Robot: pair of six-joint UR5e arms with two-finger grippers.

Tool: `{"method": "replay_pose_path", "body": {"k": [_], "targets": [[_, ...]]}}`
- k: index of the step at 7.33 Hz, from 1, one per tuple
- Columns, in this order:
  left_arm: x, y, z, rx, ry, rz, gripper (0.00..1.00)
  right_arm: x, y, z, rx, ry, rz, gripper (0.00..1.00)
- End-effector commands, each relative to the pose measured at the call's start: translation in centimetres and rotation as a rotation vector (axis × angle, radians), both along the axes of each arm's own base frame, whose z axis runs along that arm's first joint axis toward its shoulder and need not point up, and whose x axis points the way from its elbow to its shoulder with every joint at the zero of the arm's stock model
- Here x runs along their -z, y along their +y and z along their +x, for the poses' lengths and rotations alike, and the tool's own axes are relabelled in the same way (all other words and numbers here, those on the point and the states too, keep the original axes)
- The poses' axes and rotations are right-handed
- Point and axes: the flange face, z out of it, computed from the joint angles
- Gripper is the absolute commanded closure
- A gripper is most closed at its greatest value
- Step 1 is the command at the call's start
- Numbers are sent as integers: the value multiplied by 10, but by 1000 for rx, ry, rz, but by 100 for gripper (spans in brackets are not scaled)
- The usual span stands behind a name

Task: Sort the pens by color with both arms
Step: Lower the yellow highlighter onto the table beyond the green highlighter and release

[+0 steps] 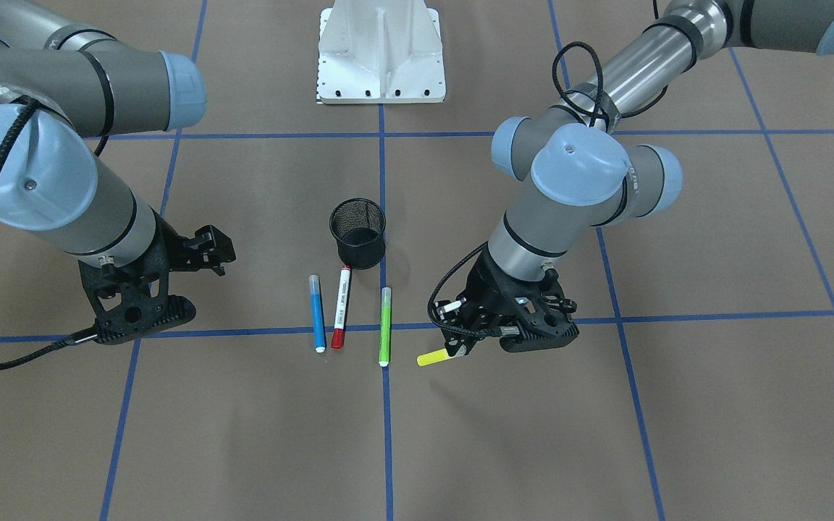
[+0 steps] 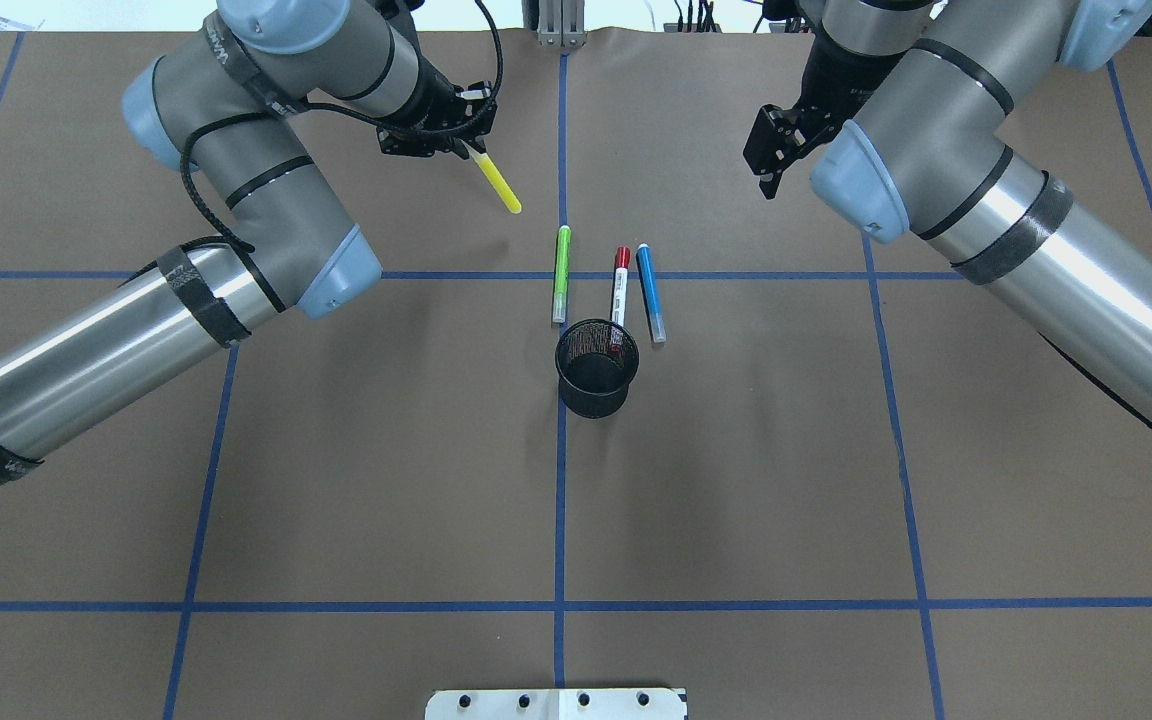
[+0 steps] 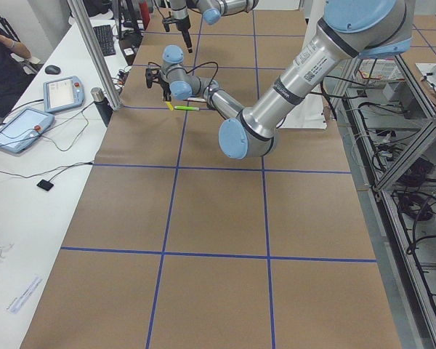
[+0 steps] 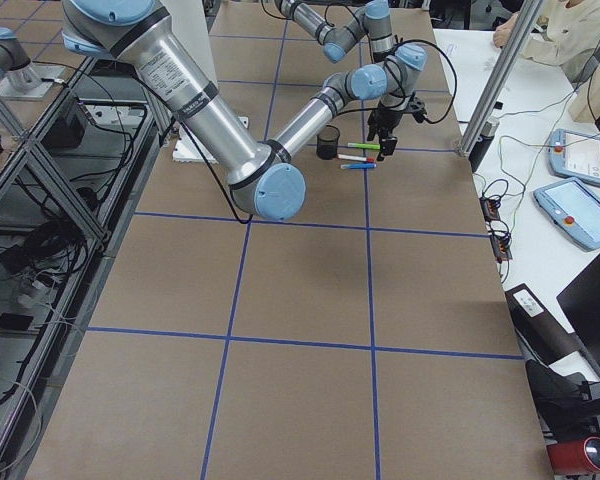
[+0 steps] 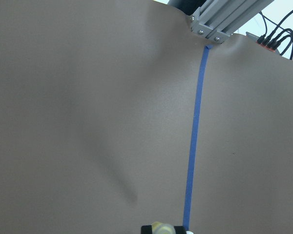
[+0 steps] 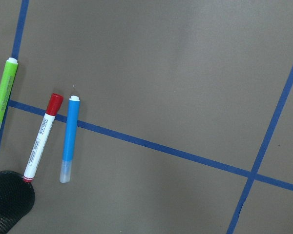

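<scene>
While left hand [image 1: 457,352] pinches it, yellow pen [image 1: 431,357] points diagonally inward; right hand [image 1: 223,252] spread.

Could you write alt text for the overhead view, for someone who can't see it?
The left arm's fingers hold a yellow pen over a brown table. A green pen, a red-capped pen and a blue pen lie side by side next to a black mesh cup; the right arm's fingers hang empty.

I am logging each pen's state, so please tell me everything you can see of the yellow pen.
The yellow pen is slim, bright yellow, plastic-looking. The left gripper is shut on one end; the rest sticks out free, slanted. It seems lifted off the table and touches nothing else.
</scene>
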Motion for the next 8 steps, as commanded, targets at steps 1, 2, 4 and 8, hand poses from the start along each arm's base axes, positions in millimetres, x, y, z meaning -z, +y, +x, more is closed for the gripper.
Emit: {"method": "replay_pose_path", "body": {"k": [1, 2, 4, 8], "targets": [[3, 7, 8, 36, 4, 29, 83, 0, 0, -1, 1, 0, 0, 1], [0, 9, 11, 41, -7, 41, 83, -1, 0, -1, 1, 1, -2, 1], [-1, 9, 13, 43, -49, 130, 83, 0, 0, -1, 1, -1, 1, 1], [1, 21, 27, 15, -55, 173, 82, -2, 0, -1, 1, 1, -2, 1]]}}
